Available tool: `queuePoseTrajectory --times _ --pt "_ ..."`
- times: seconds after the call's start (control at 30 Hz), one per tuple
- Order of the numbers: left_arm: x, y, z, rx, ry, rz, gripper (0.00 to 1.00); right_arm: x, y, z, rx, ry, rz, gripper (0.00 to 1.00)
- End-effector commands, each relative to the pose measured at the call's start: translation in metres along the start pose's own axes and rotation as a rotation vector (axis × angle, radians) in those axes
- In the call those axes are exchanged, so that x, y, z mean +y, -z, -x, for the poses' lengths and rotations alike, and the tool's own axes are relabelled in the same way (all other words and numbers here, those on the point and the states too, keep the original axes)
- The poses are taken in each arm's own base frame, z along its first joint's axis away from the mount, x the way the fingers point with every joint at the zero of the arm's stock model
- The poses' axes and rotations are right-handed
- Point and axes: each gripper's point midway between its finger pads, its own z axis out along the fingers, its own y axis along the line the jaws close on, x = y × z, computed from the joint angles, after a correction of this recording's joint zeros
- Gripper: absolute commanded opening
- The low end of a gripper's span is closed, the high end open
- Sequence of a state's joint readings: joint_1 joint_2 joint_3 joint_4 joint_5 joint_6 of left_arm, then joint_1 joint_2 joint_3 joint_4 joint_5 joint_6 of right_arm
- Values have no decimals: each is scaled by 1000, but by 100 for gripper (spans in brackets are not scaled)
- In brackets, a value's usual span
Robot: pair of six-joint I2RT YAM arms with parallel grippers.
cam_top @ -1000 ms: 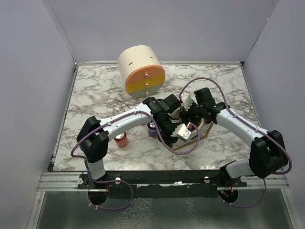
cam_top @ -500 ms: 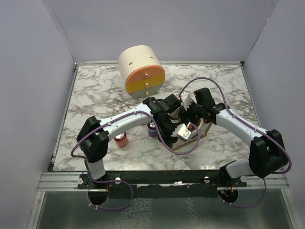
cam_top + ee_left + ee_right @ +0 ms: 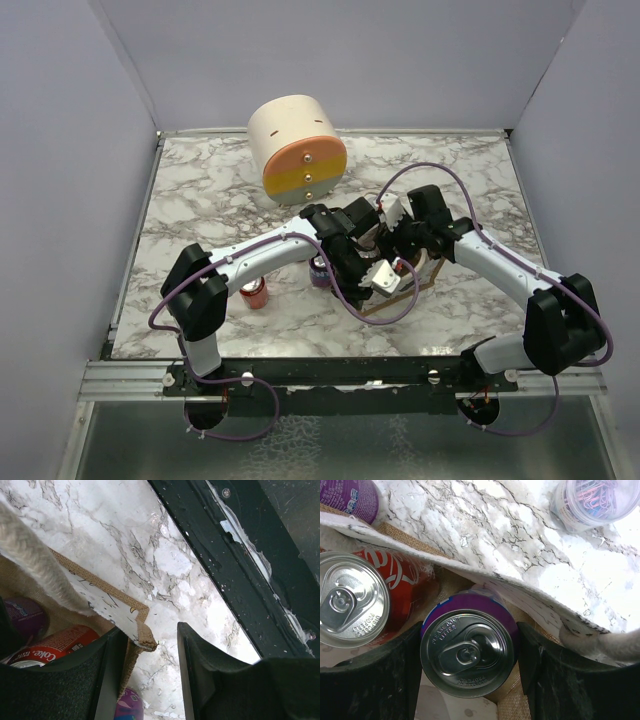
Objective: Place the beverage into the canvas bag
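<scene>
The tan canvas bag (image 3: 418, 288) stands at mid-table, mostly covered by both grippers. My right gripper (image 3: 402, 250) reaches down into it and is shut on an upright purple can (image 3: 467, 652); its fingers (image 3: 385, 680) press both sides of the can. A red Coke can (image 3: 355, 597) stands beside the purple can inside the bag. My left gripper (image 3: 151, 645) is open at the bag's corner (image 3: 142, 635), with one finger (image 3: 100, 680) inside the wall and the other outside. The bag's cream rope handle (image 3: 35, 565) crosses the left wrist view.
Another purple can (image 3: 320, 270) and a red can (image 3: 253, 293) stand on the marble left of the bag. A clear cup of paper clips (image 3: 595, 500) sits just beyond the bag. A big cream cylinder with an orange-yellow face (image 3: 297, 148) stands at the back.
The right arm has shifted very slightly over the bag. The left arm and the cans on the table have not moved.
</scene>
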State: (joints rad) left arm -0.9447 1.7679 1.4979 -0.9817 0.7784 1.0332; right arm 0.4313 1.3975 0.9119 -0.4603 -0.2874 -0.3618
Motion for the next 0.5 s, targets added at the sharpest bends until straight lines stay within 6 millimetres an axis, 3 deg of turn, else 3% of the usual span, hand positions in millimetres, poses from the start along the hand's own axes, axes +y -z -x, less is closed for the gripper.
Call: queuePoseTrajectory --times 0.0,0.27,0.47 --pt "-8 -3 3 -16 -5 -45 46 -20 13 49 -164 16 -91 35" --pt "-8 -4 4 -18 -6 -55 46 -23 13 55 -175 -3 -103 34" --pt "-9 -4 4 -17 -10 -56 46 -22 6 48 -162 -17 -100 36"
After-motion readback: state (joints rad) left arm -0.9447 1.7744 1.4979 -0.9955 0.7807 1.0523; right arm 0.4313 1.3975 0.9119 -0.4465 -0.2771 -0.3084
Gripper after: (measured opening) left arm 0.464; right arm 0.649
